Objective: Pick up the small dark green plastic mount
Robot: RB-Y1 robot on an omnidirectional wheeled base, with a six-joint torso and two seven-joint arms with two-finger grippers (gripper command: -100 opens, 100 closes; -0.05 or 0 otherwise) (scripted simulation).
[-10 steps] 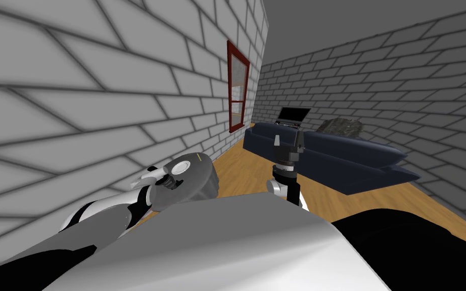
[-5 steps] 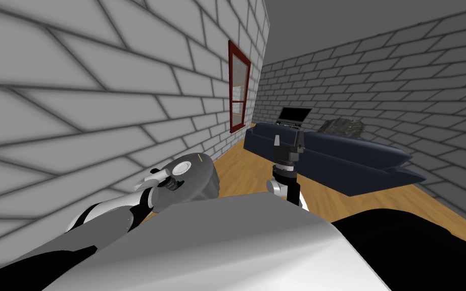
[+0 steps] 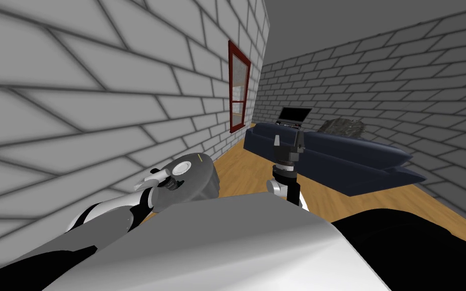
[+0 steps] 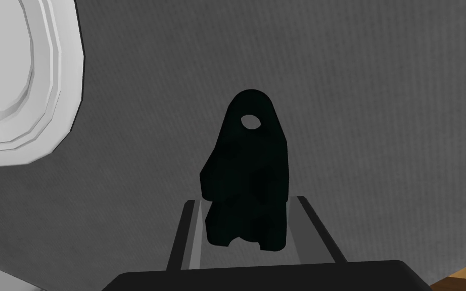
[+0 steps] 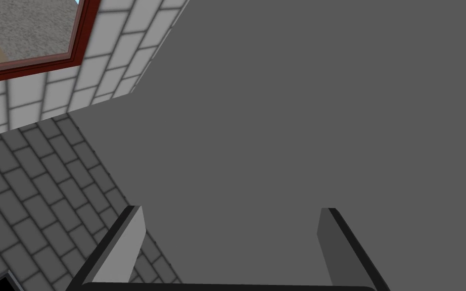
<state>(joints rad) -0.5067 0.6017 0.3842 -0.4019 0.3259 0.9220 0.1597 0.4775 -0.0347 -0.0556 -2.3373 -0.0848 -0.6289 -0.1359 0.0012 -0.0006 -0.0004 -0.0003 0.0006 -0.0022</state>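
The small dark green mount (image 4: 247,172), with a round hole near its top, stands between the fingers of my left gripper (image 4: 245,200), which press its sides; the gripper is shut on it. Behind the mount lies the grey top (image 4: 368,101) of a round stool (image 3: 204,182) that bears a white dish (image 4: 25,76). In the head view my left gripper (image 3: 168,182) is at the stool's near left edge, beside the dish (image 3: 181,168). My right gripper (image 3: 288,137) is held up in front of me, open and empty (image 5: 232,217).
A grey brick wall (image 3: 75,116) runs close along my left, with a red-framed window (image 3: 238,93) farther on. A dark blue sofa (image 3: 328,156) with an open laptop (image 3: 294,115) on it stands ahead on the wooden floor (image 3: 247,172).
My left hand shifted slightly at the stool's edge a second ago and has held still since. The right arm has not moved.
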